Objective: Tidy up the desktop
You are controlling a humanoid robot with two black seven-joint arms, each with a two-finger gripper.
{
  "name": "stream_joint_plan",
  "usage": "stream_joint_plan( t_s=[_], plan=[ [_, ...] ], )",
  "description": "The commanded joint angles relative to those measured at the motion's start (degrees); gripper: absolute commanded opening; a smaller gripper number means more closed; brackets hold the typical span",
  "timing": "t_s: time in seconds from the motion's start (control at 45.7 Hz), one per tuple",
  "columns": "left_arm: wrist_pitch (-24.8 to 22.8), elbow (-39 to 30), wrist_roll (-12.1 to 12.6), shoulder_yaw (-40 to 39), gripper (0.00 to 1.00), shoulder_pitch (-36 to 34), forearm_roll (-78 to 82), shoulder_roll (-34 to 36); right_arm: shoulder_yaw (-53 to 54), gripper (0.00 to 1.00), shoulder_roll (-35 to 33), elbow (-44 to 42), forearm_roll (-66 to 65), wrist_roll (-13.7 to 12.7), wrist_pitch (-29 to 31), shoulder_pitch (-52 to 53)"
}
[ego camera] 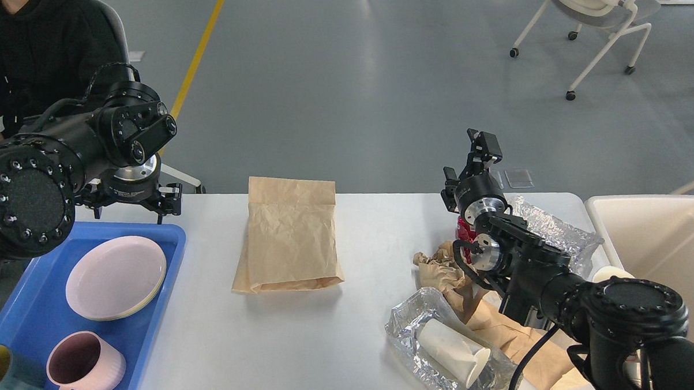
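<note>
The white desktop [357, 333] spans the view. A flat brown paper bag [291, 243] lies at its middle. At the right lie crumpled brown paper [445, 269], a foil wrapper [412, 325] holding a white paper cup [453, 347], a silvery bag [550, 228] and a red can [465, 231], partly hidden by my right arm. My right gripper [468, 159] is open and empty, raised above the can. My left gripper [132, 203] points down at the table's far left edge, just behind the blue tray [39, 321], open and empty.
The blue tray holds stacked pink plates [116, 278], a pink mug [84, 366] and a teal mug [7, 377]. A cream bin [660, 247] stands off the right end. A person in black [42, 55] sits at the far left. A chair [600, 7] stands far back right.
</note>
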Motion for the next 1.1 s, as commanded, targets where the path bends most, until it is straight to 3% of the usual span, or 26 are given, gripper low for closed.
stream_joint_plan(
  t_s=[0.0, 0.219, 0.394, 0.46, 0.569, 0.745, 0.92, 1.073],
  plan=[
    [0.0, -1.9, -2.0, 0.1, 0.97, -1.2, 0.0, -0.2, -0.1, 1.0, 0.0, 0.0, 0.0, 0.0, 0.0, 0.0],
    [0.0, -2.7, -9.7, 0.0, 0.94, -0.7, 0.0, -0.6, -0.1, 1.0, 0.0, 0.0, 0.0, 0.0, 0.0, 0.0],
    [0.0, -2.6, -20.3, -0.7, 0.94, 1.4, 0.0, -1.6, -0.1, 1.0, 0.0, 0.0, 0.0, 0.0, 0.0, 0.0],
    [0.0, -2.5, -22.6, -0.7, 0.94, 2.1, 0.1, -1.7, 0.0, 1.0, 0.0, 0.0, 0.0, 0.0, 0.0, 0.0],
    [0.0, -2.0, -22.8, -1.0, 0.94, 4.6, 0.1, -1.8, 0.0, 1.0, 0.0, 0.0, 0.0, 0.0, 0.0, 0.0],
    [5.0, -1.9, -22.6, -1.1, 0.94, 5.6, 0.1, -2.6, -0.1, 1.0, 0.0, 0.0, 0.0, 0.0, 0.0, 0.0],
    [15.2, -0.6, -22.2, -0.6, 0.94, 8.9, 0.3, -4.2, 0.0, 1.0, 0.0, 0.0, 0.0, 0.0, 0.0, 0.0],
    [18.2, -0.4, -22.3, -1.0, 0.95, 9.3, 0.6, -4.7, -0.1, 1.0, 0.0, 0.0, 0.0, 0.0, 0.0, 0.0]
  ],
)
